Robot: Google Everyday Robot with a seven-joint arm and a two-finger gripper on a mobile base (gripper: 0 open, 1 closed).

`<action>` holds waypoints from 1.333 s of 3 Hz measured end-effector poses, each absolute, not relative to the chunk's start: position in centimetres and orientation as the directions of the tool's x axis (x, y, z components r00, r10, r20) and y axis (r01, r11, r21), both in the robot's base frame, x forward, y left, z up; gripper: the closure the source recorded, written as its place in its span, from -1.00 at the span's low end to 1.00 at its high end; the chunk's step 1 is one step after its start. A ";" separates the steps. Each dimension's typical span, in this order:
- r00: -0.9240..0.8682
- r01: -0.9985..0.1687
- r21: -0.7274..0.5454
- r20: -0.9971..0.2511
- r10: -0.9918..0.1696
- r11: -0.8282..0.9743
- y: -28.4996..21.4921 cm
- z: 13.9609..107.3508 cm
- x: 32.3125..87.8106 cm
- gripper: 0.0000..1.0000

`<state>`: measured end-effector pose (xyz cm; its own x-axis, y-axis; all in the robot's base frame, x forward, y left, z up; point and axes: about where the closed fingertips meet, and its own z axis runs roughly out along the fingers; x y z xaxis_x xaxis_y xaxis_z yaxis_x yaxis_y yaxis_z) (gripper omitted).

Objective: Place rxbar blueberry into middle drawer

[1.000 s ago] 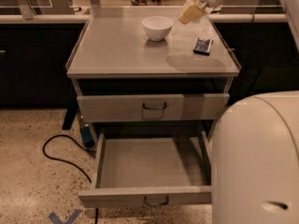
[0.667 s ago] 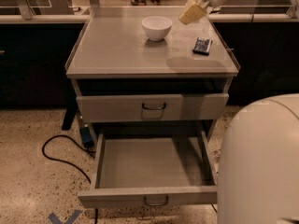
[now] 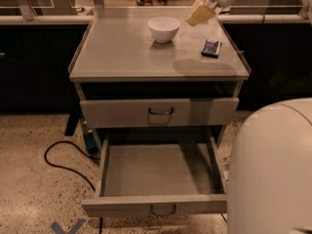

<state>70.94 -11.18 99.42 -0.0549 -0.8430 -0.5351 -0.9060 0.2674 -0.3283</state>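
Rxbar blueberry (image 3: 211,48): flat, ungrasped. My gripper (image 3: 201,14): up-left of bar, empty, open or closed cannot tell. Risk: skewed descent shoves bar off tabletop (image 3: 122,57).

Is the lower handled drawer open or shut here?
Open: the drawer is pulled far out, its bare floor showing. The snack bar lies on the cabinet top, the pincer hovering above.

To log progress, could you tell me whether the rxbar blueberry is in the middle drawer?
No, the rxbar blueberry lies on the cabinet top, right of the white bowl, with the gripper hovering nearby.
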 end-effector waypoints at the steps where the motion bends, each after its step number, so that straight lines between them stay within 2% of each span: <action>1: -0.055 -0.906 -0.328 -0.535 -0.843 0.267 -11.2 99.4 70.9 -0.76; 2: -0.055 -0.906 -0.328 -0.535 -0.843 0.267 -11.2 99.4 70.9 -1.00; 4: -0.069 -0.900 -0.325 -0.552 -0.831 0.290 -12.5 99.3 72.1 -1.00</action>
<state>72.07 -12.53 99.29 -0.0688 -0.8313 -0.5516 -0.8999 0.2904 -0.3255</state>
